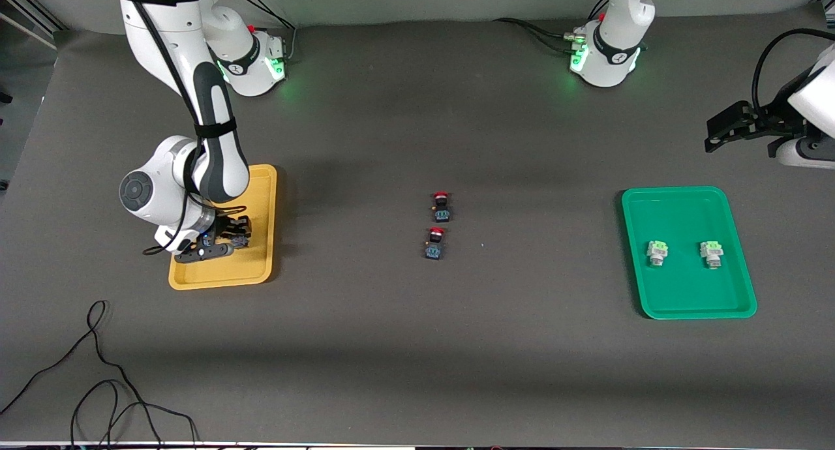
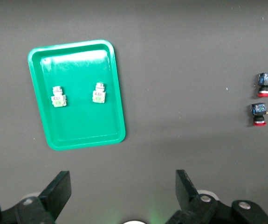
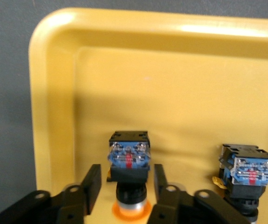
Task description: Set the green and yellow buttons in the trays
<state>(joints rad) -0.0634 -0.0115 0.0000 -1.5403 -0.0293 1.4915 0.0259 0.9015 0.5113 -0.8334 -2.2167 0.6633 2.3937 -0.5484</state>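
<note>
Front view, places reckoned from the pair of red-capped buttons [image 1: 438, 225] lying one nearer the camera than the other at mid-worktop [image 1: 417, 345], touching neither tray.

Toward the right arm's end from that pair: mustard-yellow tray [image 1: 222, 277], flat on the worktop. Right end effector [image 1: 228, 240] down low inside it, at the part nearer the camera, hiding most of the tray's contents from this angle.

Right wrist view, same tray [image 3: 54, 93]: right end effector [image 3: 127, 170] set narrowly apart, one finger [image 3: 92, 186] on each side of a yellow button [image 3: 129, 156] with a black-and-blue body and an orange-yellow cap. Thin gaps showing between pads and body, so no grip. Second yellow button [image 3: 248, 170] just beside the first on the tray floor, clear of the fingers.

Toward the left arm's end from the red pair: bright green tray [image 1: 685, 293], flat on the worktop. Inside it, two green buttons [image 1: 657, 252] [image 1: 712, 254] side by side, apart from each other and from the tray walls, light-green caps on whitish bodies.

Left end effector [image 1: 717, 134] up in the air over bare worktop at the left arm's end, waiting, farther from the camera than the green tray. Left wrist view: left end effector [image 2: 122, 182] spread wide and holding nothing, with the green tray [image 2: 78, 135], both green buttons [image 2: 58, 96] [image 2: 99, 93] and the red pair [image 2: 262, 99] all lying below.

Loose black cable [image 1: 98, 372] on the worktop, nearer the camera than the red pair and toward the right arm's end.
</note>
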